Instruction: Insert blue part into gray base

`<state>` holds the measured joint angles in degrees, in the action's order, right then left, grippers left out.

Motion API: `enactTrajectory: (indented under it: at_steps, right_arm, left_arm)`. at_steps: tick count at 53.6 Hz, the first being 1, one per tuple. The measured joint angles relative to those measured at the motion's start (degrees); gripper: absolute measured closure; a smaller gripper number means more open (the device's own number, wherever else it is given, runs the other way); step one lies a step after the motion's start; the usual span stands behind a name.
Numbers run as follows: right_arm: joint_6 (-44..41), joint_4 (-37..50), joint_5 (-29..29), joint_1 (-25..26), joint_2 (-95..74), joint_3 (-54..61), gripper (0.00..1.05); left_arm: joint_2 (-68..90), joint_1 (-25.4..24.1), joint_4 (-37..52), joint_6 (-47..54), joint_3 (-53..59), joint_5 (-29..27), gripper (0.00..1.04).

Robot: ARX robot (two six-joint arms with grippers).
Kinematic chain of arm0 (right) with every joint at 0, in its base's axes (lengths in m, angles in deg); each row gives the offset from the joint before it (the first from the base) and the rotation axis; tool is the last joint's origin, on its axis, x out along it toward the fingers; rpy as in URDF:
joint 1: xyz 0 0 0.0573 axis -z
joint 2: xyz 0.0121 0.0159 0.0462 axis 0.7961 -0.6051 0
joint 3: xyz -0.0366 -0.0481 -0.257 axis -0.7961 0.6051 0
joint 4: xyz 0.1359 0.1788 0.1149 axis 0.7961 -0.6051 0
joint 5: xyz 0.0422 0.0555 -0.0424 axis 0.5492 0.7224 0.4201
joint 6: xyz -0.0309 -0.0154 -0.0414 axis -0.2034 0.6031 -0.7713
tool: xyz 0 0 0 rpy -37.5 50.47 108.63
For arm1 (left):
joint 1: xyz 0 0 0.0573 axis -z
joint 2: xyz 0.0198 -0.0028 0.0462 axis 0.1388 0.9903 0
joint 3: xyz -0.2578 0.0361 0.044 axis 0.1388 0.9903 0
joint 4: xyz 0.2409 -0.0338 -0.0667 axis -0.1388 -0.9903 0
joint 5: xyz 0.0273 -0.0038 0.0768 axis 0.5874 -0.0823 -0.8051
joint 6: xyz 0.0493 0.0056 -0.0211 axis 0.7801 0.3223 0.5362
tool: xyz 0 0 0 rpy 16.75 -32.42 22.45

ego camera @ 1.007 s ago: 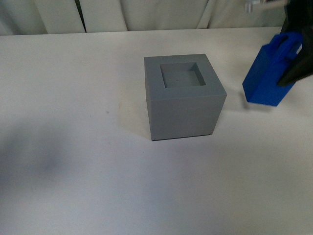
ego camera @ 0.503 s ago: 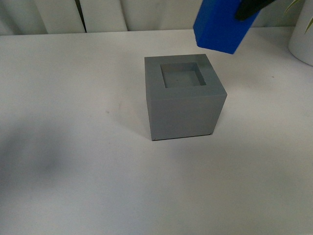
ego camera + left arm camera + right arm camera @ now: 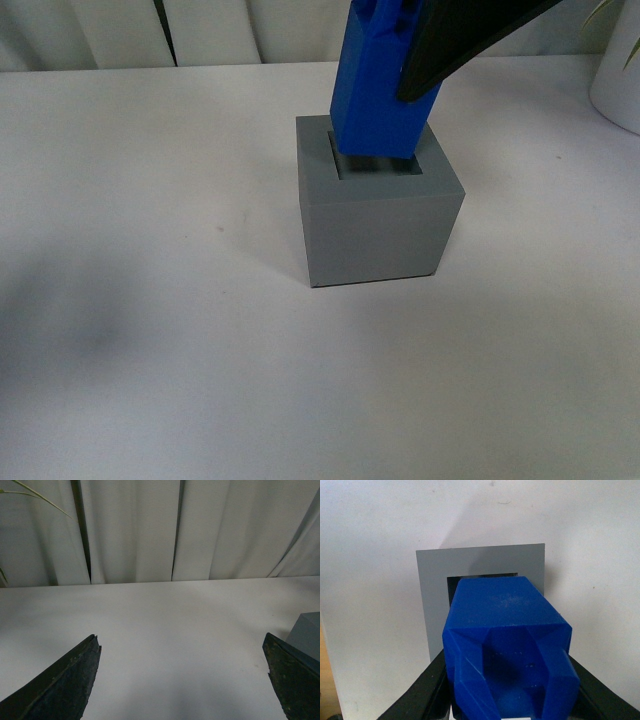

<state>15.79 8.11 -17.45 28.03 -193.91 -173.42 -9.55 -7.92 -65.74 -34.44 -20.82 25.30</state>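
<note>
The gray base [image 3: 378, 215] stands on the white table, its square recess facing up. My right gripper [image 3: 400, 25] is shut on the blue part [image 3: 380, 95] and holds it slightly tilted over the recess, its lower end at or just inside the opening. In the right wrist view the blue part [image 3: 507, 650] sits between my black fingers [image 3: 422, 692] and covers most of the recess of the gray base [image 3: 432, 590]. My left gripper [image 3: 182, 680] is open and empty over bare table, with a corner of the gray base [image 3: 307, 632] beside one finger.
White curtains [image 3: 250, 30] hang behind the table's far edge. A white pot [image 3: 620, 85] with plant leaves stands at the far right. A plant leaf [image 3: 30, 495] shows in the left wrist view.
My right gripper has carried the blue part from the right side up and leftward, then down over the gray base's recess. The base has not moved.
</note>
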Motion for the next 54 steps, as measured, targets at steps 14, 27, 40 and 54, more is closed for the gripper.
enactTrajectory:
  at_steps: [14, 27, 40, 54]
  right_arm:
    - [-0.3, -0.2, -0.6, -0.4, -0.6, -0.1, 0.58]
    - [-0.3, 0.1, -0.6, -0.6, -0.6, -0.1, 0.58]
    - [-0.3, 0.3, -0.5, -0.8, -0.6, 0.6, 0.58]
    - [-1.2, 0.8, -1.0, -0.9, -0.4, 1.4, 0.58]
  left_arm:
    - [0.0, 0.0, 0.0, 0.0, 0.0, 0.0, 0.06]
    - [0.0, 0.0, 0.0, 0.0, 0.0, 0.0, 0.06]
    - [0.0, 0.0, 0.0, 0.0, 0.0, 0.0, 0.06]
    - [0.0, 0.0, 0.0, 0.0, 0.0, 0.0, 0.06]
